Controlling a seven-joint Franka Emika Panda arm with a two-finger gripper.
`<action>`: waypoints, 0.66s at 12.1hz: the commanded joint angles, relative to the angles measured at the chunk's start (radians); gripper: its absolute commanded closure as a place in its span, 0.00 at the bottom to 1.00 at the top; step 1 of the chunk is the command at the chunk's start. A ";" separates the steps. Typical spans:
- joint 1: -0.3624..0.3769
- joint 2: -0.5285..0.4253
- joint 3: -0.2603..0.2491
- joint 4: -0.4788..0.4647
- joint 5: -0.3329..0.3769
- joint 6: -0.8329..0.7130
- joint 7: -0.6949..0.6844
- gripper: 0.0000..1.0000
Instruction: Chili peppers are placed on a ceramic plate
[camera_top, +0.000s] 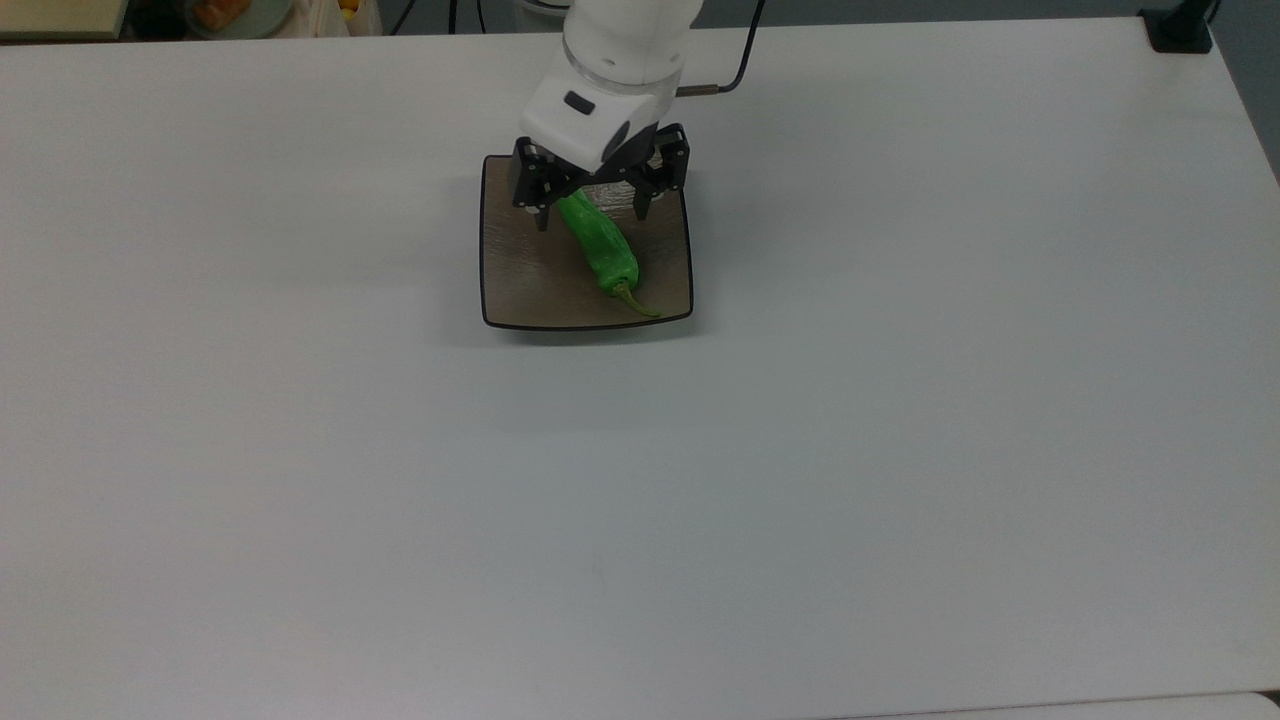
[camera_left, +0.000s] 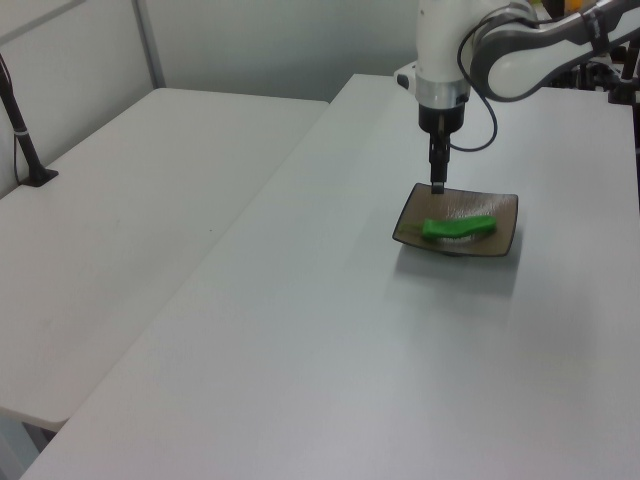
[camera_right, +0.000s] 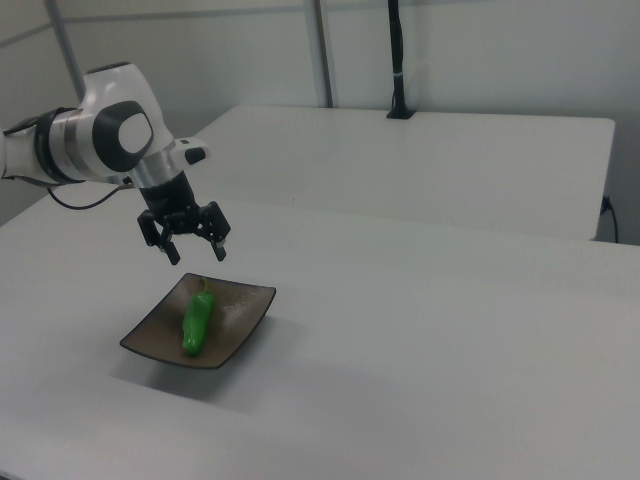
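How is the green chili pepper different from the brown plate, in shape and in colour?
The chili pepper is long and narrow; the ceramic plate is square and shallow. The pepper is bright green; the plate is brown-grey with a thin black rim. The pepper lies on the plate, the plate on the white table. Both look glossy.

Bare tabletop, one cluster near the far edge

The tabletop (camera_top: 800, 450) lies bare toward its near edge and both side edges in the top view. Near the far edge, the plate (camera_top: 520, 280) with the pepper (camera_top: 602, 245) is an obstacle, and the gripper (camera_top: 592, 220) hangs spread over the plate's far side, blocking access from above there.
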 joint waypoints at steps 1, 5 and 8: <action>-0.030 -0.042 -0.017 0.015 0.088 0.002 0.049 0.00; -0.039 -0.105 -0.038 0.052 0.134 -0.089 0.094 0.00; -0.040 -0.136 -0.070 0.086 0.225 -0.123 0.089 0.00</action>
